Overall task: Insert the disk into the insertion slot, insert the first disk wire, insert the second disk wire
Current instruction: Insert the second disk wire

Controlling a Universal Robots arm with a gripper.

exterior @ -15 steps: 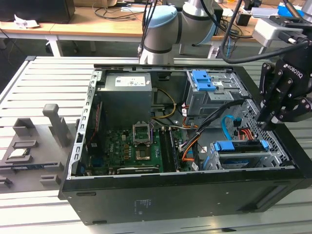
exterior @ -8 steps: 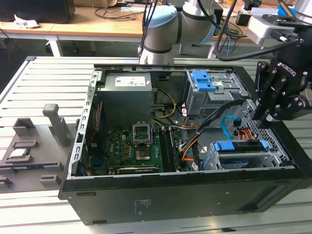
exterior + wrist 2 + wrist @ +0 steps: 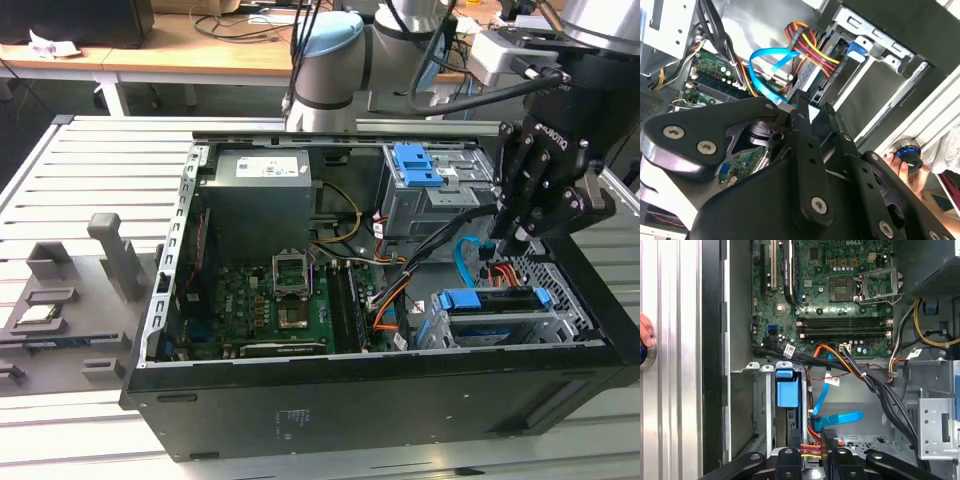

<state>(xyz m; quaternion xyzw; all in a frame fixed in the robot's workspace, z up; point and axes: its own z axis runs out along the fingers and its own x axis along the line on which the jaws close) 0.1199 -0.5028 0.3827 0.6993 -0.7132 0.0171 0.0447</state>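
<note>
My end effector (image 3: pixel 512 240) hangs over the case's right end, just above the insertion slot (image 3: pixel 500 325), where the disk (image 3: pixel 490 300) already sits. The fingers look pinched near the first disk wire (image 3: pixel 816 444), red-orange strands; whether they grip its plug, I cannot tell. Second disk wire (image 3: pixel 832 419) loops just beyond the plug, toward the motherboard (image 3: pixel 830 285).

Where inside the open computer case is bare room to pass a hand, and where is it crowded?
Bare room: the grey floor between the motherboard and the taller grey bay. Crowded: near the insertion slot, where the gripper hangs over the first disk wire and the second disk wire.
</note>
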